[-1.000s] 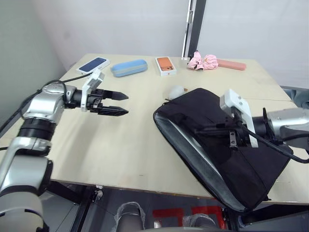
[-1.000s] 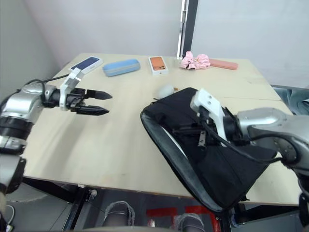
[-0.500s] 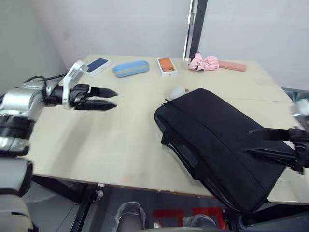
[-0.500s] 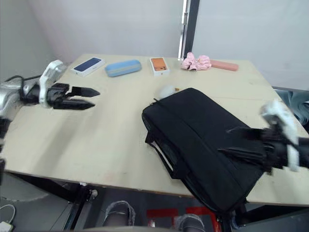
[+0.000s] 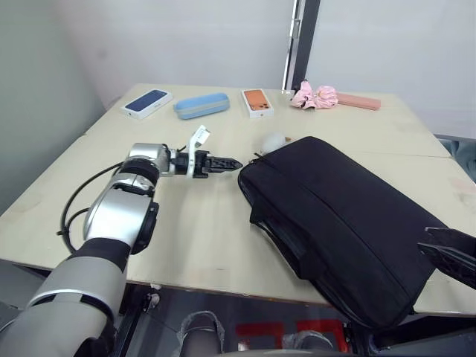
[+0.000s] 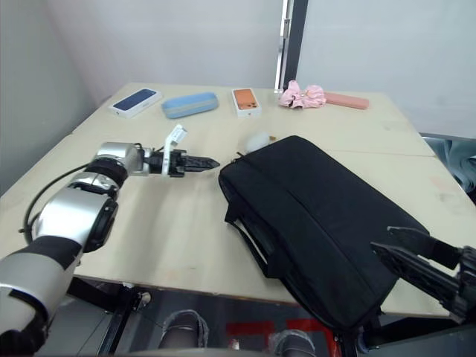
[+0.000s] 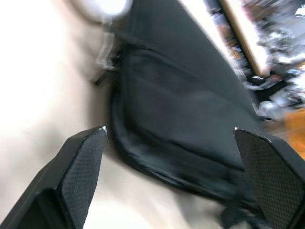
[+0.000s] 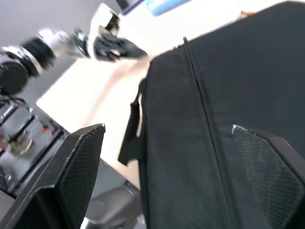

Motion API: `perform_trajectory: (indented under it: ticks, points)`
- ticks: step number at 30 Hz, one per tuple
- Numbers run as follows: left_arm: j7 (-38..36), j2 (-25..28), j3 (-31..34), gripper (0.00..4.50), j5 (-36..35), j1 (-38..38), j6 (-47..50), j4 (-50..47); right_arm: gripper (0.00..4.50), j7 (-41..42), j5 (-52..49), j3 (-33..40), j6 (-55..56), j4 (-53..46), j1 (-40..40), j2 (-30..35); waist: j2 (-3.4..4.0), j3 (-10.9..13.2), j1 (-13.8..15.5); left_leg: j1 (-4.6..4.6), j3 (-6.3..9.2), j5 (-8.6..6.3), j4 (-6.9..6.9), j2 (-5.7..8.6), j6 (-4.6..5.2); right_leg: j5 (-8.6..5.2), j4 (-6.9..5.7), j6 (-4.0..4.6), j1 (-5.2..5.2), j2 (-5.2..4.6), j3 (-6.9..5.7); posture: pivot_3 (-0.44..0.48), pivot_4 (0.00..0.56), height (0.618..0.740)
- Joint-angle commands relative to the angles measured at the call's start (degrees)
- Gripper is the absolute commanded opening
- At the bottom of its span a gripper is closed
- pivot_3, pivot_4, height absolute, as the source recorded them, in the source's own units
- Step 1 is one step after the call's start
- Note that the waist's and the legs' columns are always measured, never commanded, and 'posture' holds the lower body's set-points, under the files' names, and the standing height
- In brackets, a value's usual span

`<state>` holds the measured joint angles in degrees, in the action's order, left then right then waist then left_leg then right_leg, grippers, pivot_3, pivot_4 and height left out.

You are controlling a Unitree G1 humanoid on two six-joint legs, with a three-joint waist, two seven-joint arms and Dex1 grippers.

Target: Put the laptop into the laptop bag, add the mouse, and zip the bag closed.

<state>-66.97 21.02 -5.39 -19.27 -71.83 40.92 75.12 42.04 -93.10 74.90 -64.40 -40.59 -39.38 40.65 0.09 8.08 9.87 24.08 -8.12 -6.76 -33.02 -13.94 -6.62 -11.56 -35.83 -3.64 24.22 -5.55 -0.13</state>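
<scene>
— From the head cameras, where does it stand?

— The black fabric laptop bag [image 5: 335, 223] lies flat on the pale wooden table [image 5: 186, 223], one corner hanging over the near edge. It looks shut, so I'd guess the zipping step is at hand or done. The laptop can't be seen; presumably it's inside. The left gripper [image 5: 232, 163] reaches low over the table with its two black fingers spread apart, tips just beside the bag's far-left corner. A small white rounded thing [image 5: 272, 140] sits right behind that corner; mouse or plush, I can't tell.

— And the right one?

— The right gripper [image 6: 401, 253] is at the near right, fingers spread, holding nothing, just beside the bag's overhanging end.

— Left wrist camera?

— Wide-spread textured black pads [image 7: 83, 162] frame the bag's soft rounded corner, where strap and zip tabs dangle.

— Right wrist?

— Its pads [image 8: 81, 162] are spread too, looking along the zip seam running down the matte woven top. Next, I reckon, it must find the zipper pull and pinch it finely.
</scene>
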Motion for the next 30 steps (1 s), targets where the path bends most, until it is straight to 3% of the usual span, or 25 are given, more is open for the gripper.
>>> perform_trajectory:
  ticks: [1,6,13,16,26,30]
  points:
    - [7.47,-2.08,4.44,4.50,1.79,-0.85,-2.81,1.80,4.47,-2.01,-8.28,5.89,5.52,-4.95,-7.27,-2.52,-0.02,0.03,0.32,0.03,0.03,-0.01,0.02,0.00,0.01,0.00,0.09,0.00,-0.03,0.00,-0.05,0.000,0.150,0.740]
    - [9.99,-4.74,8.82,4.50,2.99,-0.59,-3.64,2.34,4.47,-2.62,-15.45,8.27,12.59,-8.66,-16.85,-5.51,-0.04,0.05,0.25,0.01,0.08,-0.09,0.09,0.16,0.12,-0.03,0.43,-0.22,-0.25,-0.28,-0.13,0.000,0.150,0.740]
    - [11.80,-8.66,14.50,4.50,3.44,-0.45,-3.64,2.36,4.47,-4.78,-19.33,10.14,20.95,-11.85,-20.35,-1.98,-0.05,0.06,0.36,0.06,0.15,-0.09,0.20,0.72,0.34,-0.03,0.54,-0.56,-0.32,-0.73,-0.18,0.000,0.150,0.740]
    - [11.01,-9.24,14.80,3.66,4.92,-0.28,-4.57,2.20,4.50,-4.01,-17.77,9.54,21.43,-10.96,-21.73,-1.12,-0.05,0.06,0.35,0.15,0.16,-0.13,0.24,0.76,0.43,-0.02,0.73,-0.61,-0.34,-0.76,-0.23,0.000,0.150,0.740]
    - [6.66,-7.74,15.00,0.06,7.63,-1.93,-3.27,1.61,4.50,2.08,-6.06,-0.78,14.90,-1.29,-26.38,0.69,-0.01,0.06,0.44,0.80,0.65,-0.21,0.23,0.88,0.53,-0.03,1.08,-0.70,-0.29,-0.88,-0.82,0.000,0.150,0.740]
    - [4.31,-6.12,15.96,0.02,7.24,-2.65,-1.88,0.98,4.50,4.45,1.21,-9.46,10.81,5.68,-25.74,3.27,0.01,0.07,0.18,0.92,0.83,-0.20,0.15,0.89,0.54,-0.02,1.11,-0.68,-0.33,-0.89,-1.01,0.000,0.150,0.740]
